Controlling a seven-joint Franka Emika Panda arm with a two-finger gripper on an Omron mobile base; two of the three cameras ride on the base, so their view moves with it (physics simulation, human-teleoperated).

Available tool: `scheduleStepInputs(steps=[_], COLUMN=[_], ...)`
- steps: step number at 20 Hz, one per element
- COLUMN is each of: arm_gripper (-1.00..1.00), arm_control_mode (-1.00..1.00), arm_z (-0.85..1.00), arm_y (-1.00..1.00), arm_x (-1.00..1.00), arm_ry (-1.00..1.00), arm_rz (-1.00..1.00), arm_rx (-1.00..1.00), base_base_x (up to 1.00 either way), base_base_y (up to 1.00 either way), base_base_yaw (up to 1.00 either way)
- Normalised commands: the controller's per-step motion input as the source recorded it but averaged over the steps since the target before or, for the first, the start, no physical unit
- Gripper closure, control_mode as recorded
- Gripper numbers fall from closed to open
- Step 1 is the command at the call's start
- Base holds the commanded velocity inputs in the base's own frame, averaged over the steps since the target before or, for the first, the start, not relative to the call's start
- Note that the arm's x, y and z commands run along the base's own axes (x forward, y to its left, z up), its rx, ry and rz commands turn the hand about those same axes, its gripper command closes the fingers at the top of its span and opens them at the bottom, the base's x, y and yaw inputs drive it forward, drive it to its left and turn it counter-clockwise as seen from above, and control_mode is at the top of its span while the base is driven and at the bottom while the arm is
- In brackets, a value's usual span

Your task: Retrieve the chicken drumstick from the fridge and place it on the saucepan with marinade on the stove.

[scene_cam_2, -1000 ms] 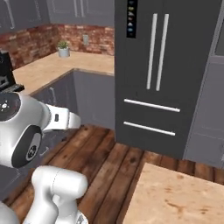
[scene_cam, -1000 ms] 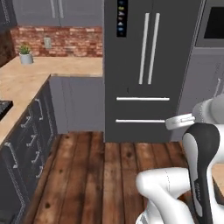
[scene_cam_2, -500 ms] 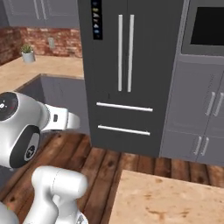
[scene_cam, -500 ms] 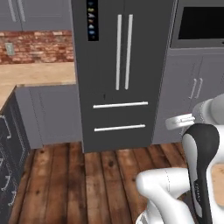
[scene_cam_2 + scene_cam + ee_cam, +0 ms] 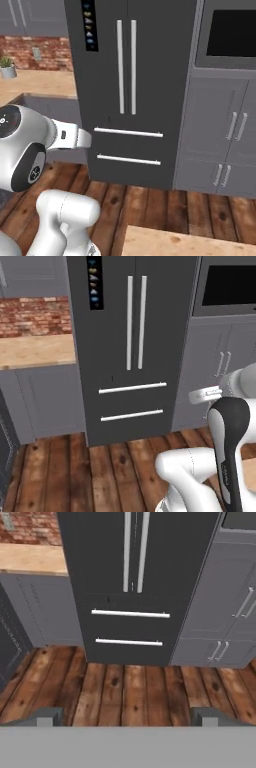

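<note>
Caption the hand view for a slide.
Open end effector faces the closed fridge across a wooden floor, grey cabinets beside it.

Brown wooden plank floor carries the tall dark grey fridge with 2 closed doors and 2 lower drawers, flanked by grey cabinets.

We saw the fridge, centre frame, in matt dark grey with brushed silver metal handles; below lay a grained wooden floor; rough red brick upper left.
</note>
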Motion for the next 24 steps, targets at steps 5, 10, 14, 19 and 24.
scheduleStepInputs(steps=[5,10,14,19,24], arm_gripper=[-1.00,-1.00,-1.00,-1.00,-1.00], arm_control_mode=[1.00,1.00,1.00,1.00,1.00], arm_z=[0.00,0.00,0.00,0.00,0.00], arm_y=[0.00,0.00,0.00,0.00,0.00], arm_x=[0.00,0.00,0.00,0.00,0.00], arm_ry=[0.00,0.00,0.00,0.00,0.00], arm_rz=[0.00,0.00,0.00,0.00,0.00], arm_rx=[0.00,0.00,0.00,0.00,0.00], base_base_x=[0.50,0.74,0.75,0.14,0.00], base_base_y=[-0.25,-0.31,-0.26,-0.18,-0.11], base_base_yaw=[-0.11,-0.01,0.02,0.16,0.20])
